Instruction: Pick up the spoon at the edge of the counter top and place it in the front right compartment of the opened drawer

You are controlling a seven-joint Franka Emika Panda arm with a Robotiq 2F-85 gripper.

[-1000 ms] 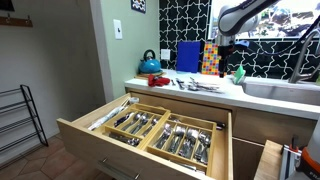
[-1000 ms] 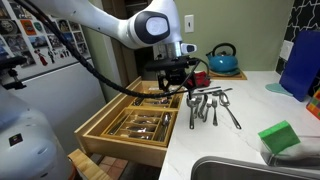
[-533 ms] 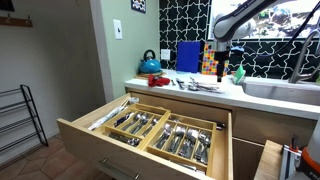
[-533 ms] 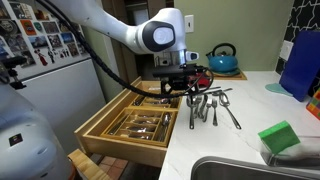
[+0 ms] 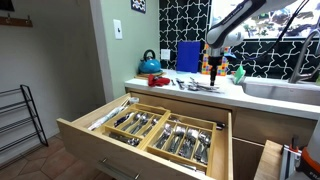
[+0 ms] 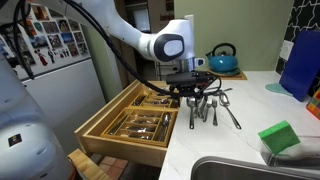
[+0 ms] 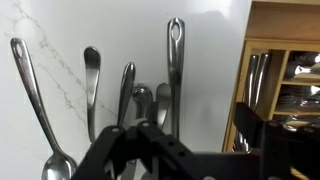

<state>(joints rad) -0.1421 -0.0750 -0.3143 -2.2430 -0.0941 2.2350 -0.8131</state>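
While I am hovering the black two-finger gripper (image 6: 197, 94) above the loose cutlery at the centre of an exterior view, its fingers are standing parted and are gripping nothing. The slim, shiny silver metal spoon (image 7: 175, 60) is lying flat on the long white counter top (image 7: 60, 30), upper centre of the wrist view, nearest the counter edge, its bowl end hidden behind the gripper. The wide, cream-fronted wooden drawer (image 5: 90, 138) is standing open at lower centre, its trays holding cutlery.

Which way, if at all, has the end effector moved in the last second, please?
Yes: in an exterior view the end effector shifted down, toward the loose cutlery on the counter.
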